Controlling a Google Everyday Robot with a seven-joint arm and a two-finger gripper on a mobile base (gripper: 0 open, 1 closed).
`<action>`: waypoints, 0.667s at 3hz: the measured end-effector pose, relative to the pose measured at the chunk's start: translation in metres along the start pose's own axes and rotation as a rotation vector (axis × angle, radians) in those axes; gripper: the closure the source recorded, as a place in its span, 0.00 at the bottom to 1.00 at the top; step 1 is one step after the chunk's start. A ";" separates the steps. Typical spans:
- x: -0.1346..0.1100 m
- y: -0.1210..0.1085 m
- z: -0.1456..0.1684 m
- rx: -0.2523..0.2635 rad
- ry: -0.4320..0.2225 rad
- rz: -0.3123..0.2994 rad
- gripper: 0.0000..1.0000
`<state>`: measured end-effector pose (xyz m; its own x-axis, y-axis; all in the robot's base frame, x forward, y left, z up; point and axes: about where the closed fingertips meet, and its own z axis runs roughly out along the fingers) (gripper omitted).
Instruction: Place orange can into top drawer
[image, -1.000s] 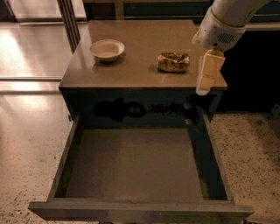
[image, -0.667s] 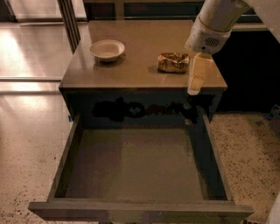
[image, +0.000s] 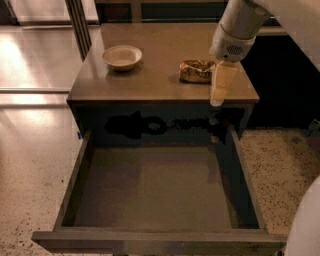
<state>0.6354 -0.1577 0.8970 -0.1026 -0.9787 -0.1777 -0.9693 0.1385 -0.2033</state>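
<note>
Approach step: the end effector (image: 217, 97), open or closed I cannot tell, hangs just right of the orange can (image: 196, 70) on the tabletop (image: 155, 87); next, grasp it for the empty top drawer (image: 150, 190).

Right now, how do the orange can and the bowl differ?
The orange can is crumpled, shiny orange-gold; the bowl is round, intact, off-white. The can lies beside the gripper; the bowl sits well away. Both rest on the cabinet top, outside the open top drawer.
</note>
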 end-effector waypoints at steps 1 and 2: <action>-0.003 -0.018 0.002 0.020 -0.028 -0.014 0.00; -0.010 -0.050 0.015 0.035 -0.063 -0.048 0.00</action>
<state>0.6880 -0.1522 0.8948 -0.0406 -0.9731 -0.2267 -0.9642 0.0976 -0.2464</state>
